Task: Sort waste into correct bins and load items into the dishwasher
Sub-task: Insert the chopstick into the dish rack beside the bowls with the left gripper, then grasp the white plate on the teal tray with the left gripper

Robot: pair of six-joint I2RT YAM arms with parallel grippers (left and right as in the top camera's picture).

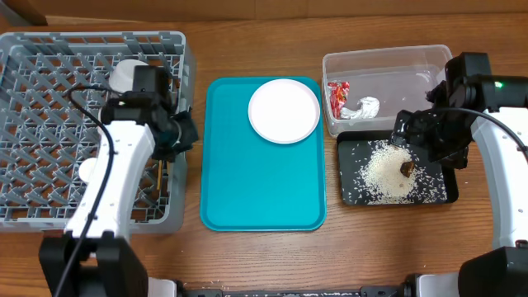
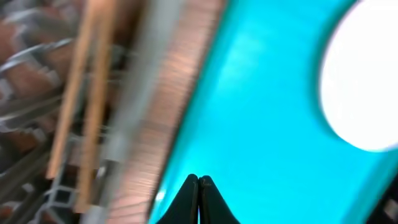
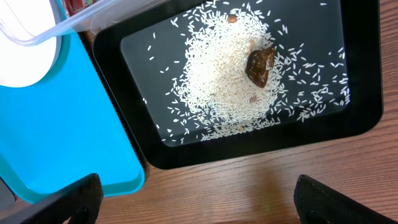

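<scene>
The grey dish rack [image 1: 49, 82] stands at the left. My left gripper [image 1: 183, 132] [image 2: 199, 180] is shut and empty, over the gap between the rack's right wall and the teal tray. Two wooden chopsticks [image 2: 87, 106] lie in the rack; one end also shows in the overhead view [image 1: 158, 175]. A white round object [image 1: 122, 76] sits in the rack behind my arm. The white plate [image 1: 284, 110] [image 2: 364, 87] lies on the teal tray. The clear tub [image 1: 388, 62] holds the red wrapper [image 1: 337, 97] and the white tissue [image 1: 363, 108]. The black tray [image 1: 355, 194] [image 3: 360, 118] holds rice [image 3: 217, 81] and the brown bit [image 3: 260, 65]. My right gripper [image 1: 425, 136] [image 3: 196, 186] is open and empty above the black tray. The bowls are partly hidden by my left arm.
The teal tray [image 1: 256, 190] [image 3: 56, 124] lies between the rack and the bins, its right edge close to the black tray. Bare wooden table [image 3: 249, 186] shows in front of the black tray. The left wrist view is blurred.
</scene>
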